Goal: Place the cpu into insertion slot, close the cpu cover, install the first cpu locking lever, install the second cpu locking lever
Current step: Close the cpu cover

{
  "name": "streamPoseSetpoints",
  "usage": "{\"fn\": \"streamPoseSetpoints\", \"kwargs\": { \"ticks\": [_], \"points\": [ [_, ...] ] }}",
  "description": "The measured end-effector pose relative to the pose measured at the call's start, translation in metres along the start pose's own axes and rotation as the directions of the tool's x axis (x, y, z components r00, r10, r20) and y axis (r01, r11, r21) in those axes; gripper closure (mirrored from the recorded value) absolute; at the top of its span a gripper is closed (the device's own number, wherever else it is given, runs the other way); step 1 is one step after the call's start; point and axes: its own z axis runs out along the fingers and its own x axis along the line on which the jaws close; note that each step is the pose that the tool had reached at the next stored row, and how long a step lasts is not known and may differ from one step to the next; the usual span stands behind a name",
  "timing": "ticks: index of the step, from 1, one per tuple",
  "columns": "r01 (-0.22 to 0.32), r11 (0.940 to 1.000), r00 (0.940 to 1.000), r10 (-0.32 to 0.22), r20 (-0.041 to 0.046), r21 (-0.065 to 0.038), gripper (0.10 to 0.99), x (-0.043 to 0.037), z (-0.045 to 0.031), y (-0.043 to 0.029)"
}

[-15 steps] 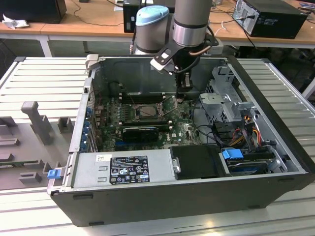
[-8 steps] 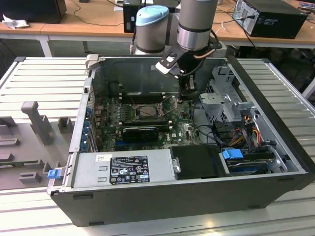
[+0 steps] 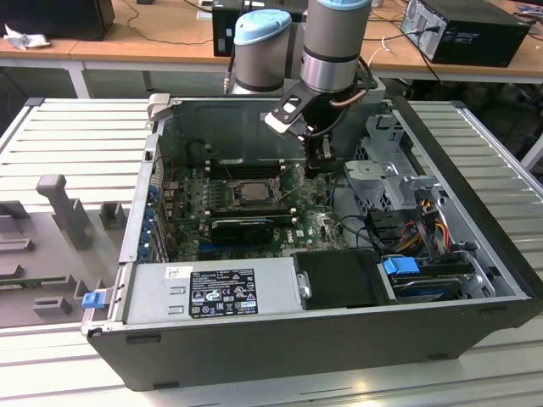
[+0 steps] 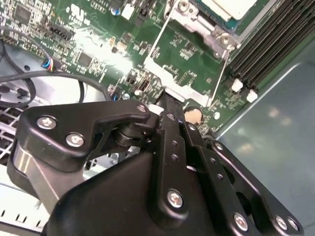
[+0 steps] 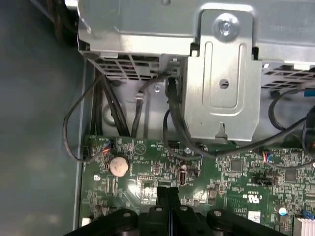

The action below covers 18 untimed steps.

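Exterior view, tool: the black two-finger gripper (image 3: 320, 163) hung inside the dark-grey computer case (image 3: 339, 348), near the square black insertion slot (image 3: 231, 192), on the exterior view's right of it.
Exterior view, chip: the pale silver square cpu (image 3: 254, 192) lay in that slot.
Second wrist view, tool: its fingers (image 4: 172, 123) were pressed together, holding nothing, above the green motherboard (image 4: 187, 54).
First wrist view, tool: the closed tips stood near a round silver coin battery (image 5: 118, 166).

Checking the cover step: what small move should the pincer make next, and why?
Probably nudge the shut pincer sideways against the raised cpu cover to close it: the cpu seems uncovered in the slot, and the tip sits at the cover's free edge.
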Motion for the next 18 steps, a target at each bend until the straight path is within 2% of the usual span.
{"fn": "streamPoseSetpoints", "kwargs": {
  "ticks": [7,18],
  "points": [
    [0.002,1.0000,1.0000,-0.002,-0.0001,0.000,0.980,0.0004,0.0000,-0.0083],
    [0.002,1.0000,1.0000,-0.002,0.0000,0.000,0.980,0.0008,-0.0003,-0.0155]
  ]
}}
